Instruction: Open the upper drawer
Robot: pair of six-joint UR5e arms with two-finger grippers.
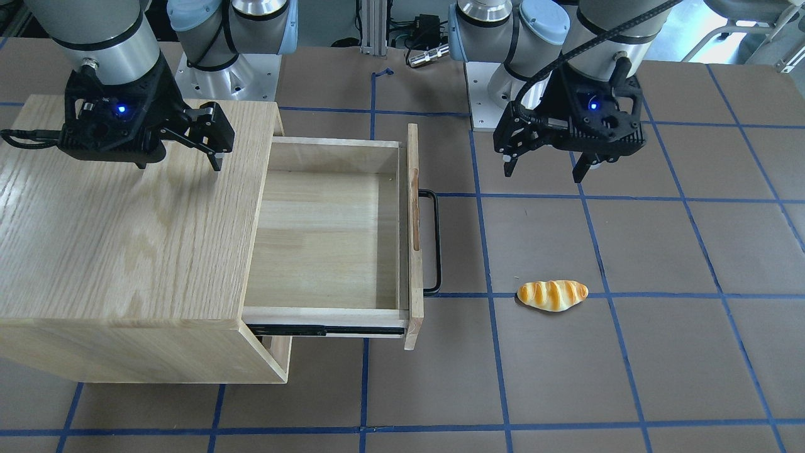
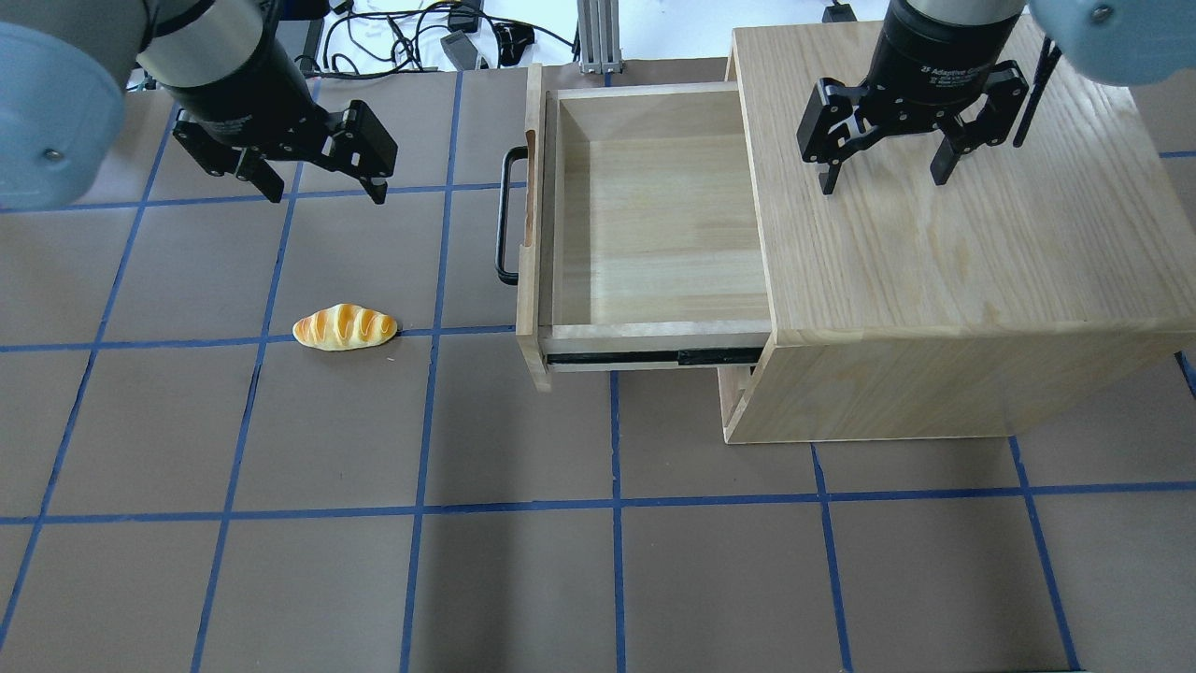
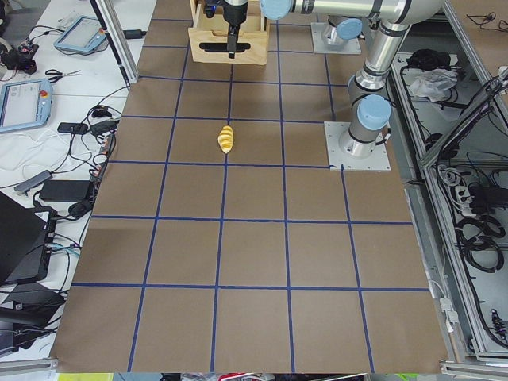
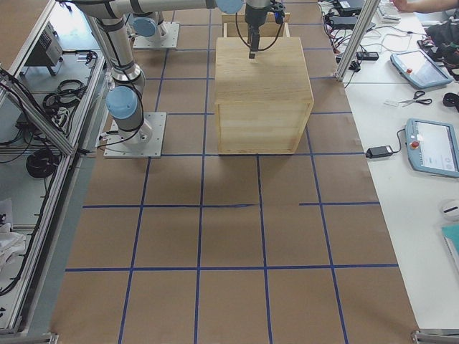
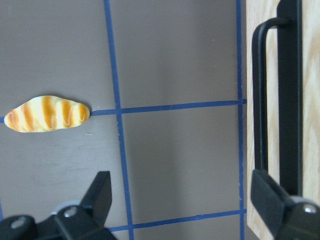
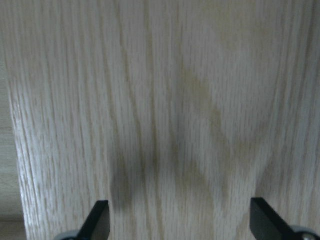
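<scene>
The upper drawer (image 1: 327,239) is a shallow light-wood box that stands pulled far out of the oak-grain cabinet (image 1: 126,220) and is empty. Its front panel carries a black bar handle (image 1: 433,242) and an oblong slot. In the overhead view the drawer (image 2: 654,215) and handle (image 2: 505,215) lie left of the cabinet (image 2: 934,252). My left gripper (image 2: 327,192) is open and empty above the table, left of the handle and apart from it. The left wrist view shows the handle (image 5: 260,100) at its right. My right gripper (image 2: 883,179) is open and empty above the cabinet top (image 6: 160,100).
A toy bread roll (image 2: 345,327) lies on the brown table with blue tape lines, left of the drawer front; it also shows in the left wrist view (image 5: 47,114). The drawer's slide rail shows under its side. Cables and tablets lie beyond the table's edges.
</scene>
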